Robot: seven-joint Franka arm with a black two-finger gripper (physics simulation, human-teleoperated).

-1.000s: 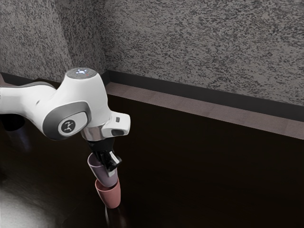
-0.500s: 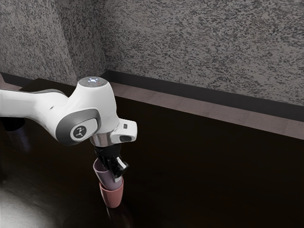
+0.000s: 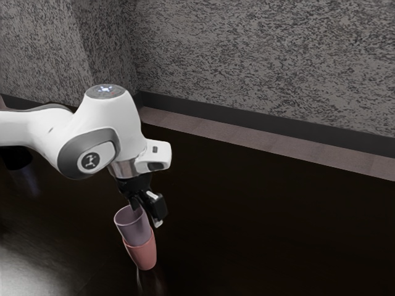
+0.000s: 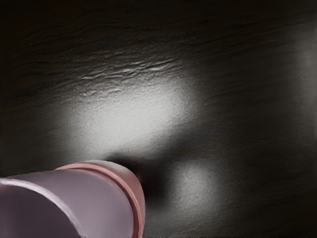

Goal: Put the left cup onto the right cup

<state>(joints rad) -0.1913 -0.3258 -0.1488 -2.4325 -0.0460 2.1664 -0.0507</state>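
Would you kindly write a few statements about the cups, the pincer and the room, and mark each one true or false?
1. The purple cup sits nested in the pink cup. True.
2. The pink cup lies on its side. False: it stands upright on the table, with the purple cup in it.
3. The pincer hangs near the back wall. False: it is close beside the purple cup's rim.
4. The table top is dark. True.
5. The wall is plain white. False: it is speckled grey.
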